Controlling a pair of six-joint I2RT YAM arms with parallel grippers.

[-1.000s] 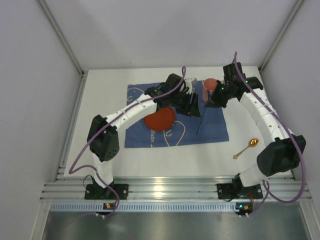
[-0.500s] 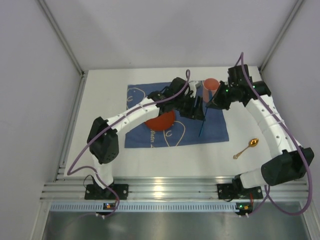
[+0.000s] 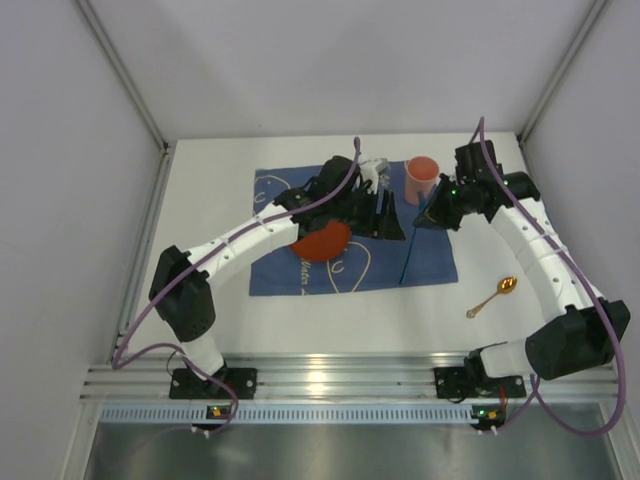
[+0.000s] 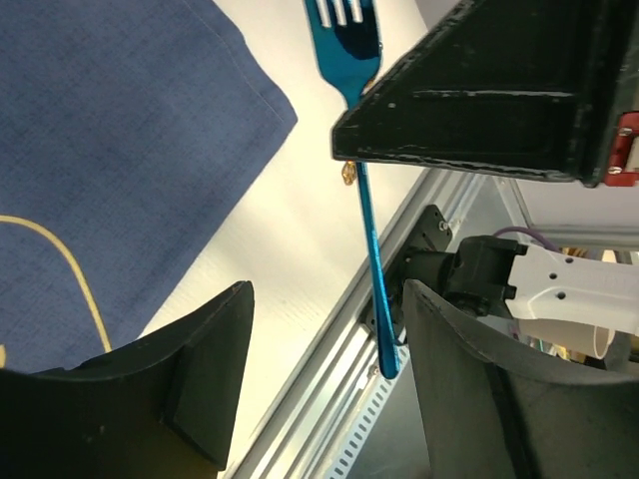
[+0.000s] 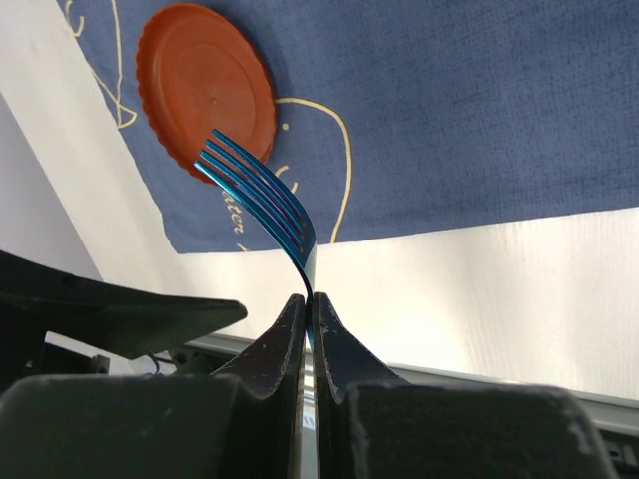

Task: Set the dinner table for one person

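White bench [image 3: 210, 300], blue mat [image 3: 430, 255]; right claw [image 5: 310, 304] pinches fork [image 5: 262, 195]; left claw [image 4: 329, 299] spread, seemingly empty; lay fork flat beside plate [image 5: 205, 90].

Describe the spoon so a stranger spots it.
Start at the white table, then the blue mat on it. Off the mat's right edge, on bare tabletop, lies the spoon. It is gold and lying free, unlike the blue fork pinched in the right gripper.
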